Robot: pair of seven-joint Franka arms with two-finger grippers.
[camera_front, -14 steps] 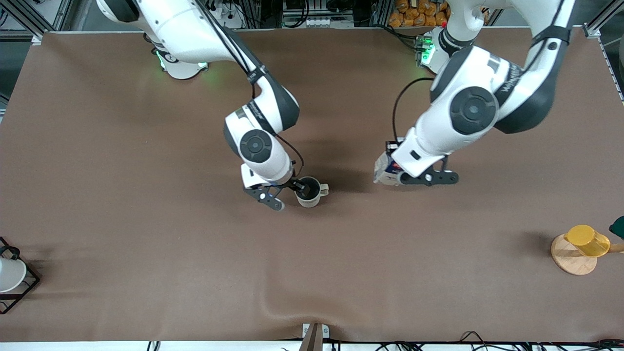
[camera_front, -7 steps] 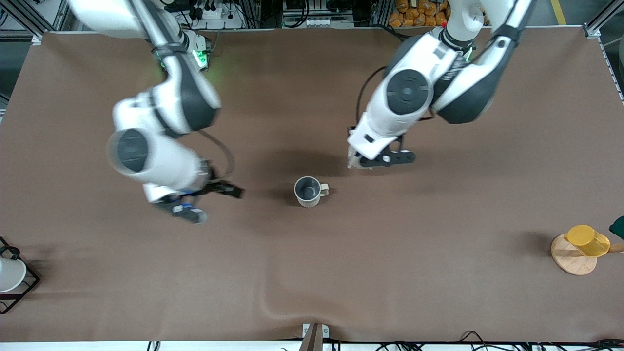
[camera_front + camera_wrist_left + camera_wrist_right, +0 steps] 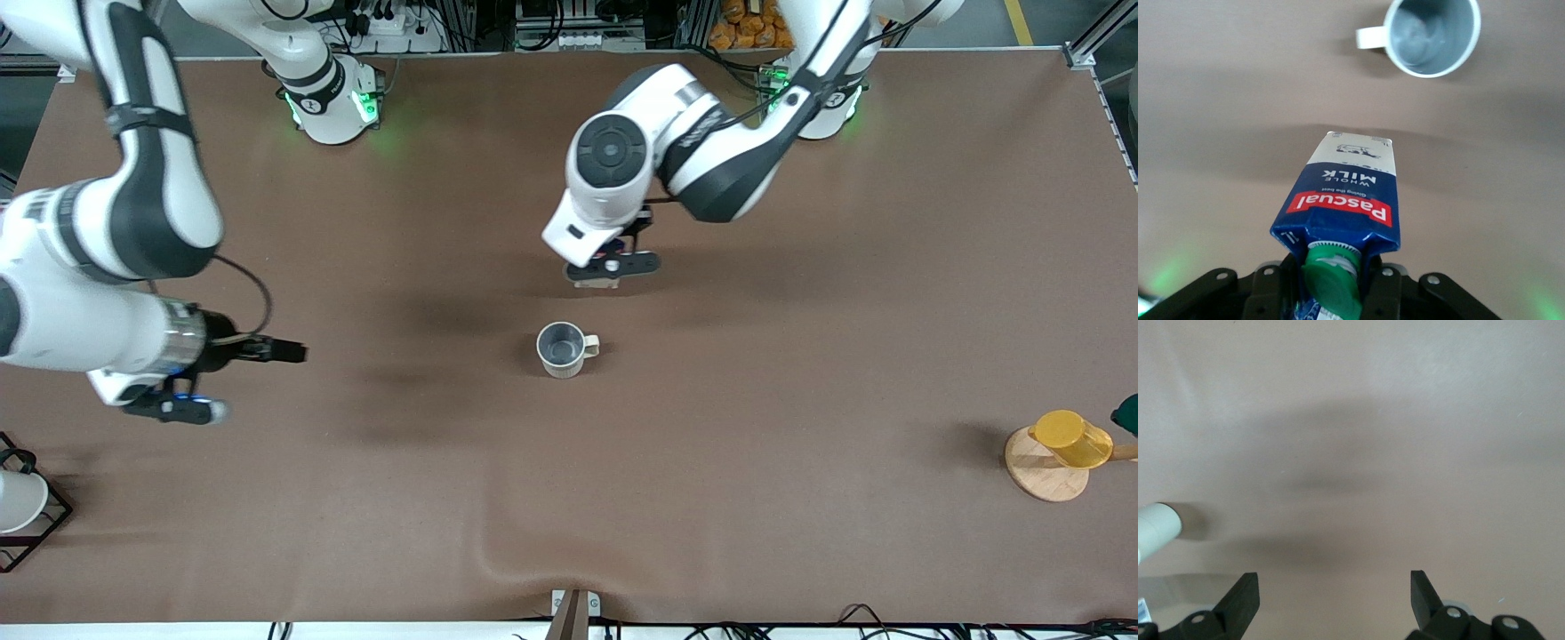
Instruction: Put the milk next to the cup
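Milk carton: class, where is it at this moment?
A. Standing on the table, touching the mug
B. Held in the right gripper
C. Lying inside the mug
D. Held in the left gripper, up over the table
D: the left gripper is shut on the milk carton near its green cap, holding it above the brown table, while the mug stands apart and the right gripper is open with nothing in it.
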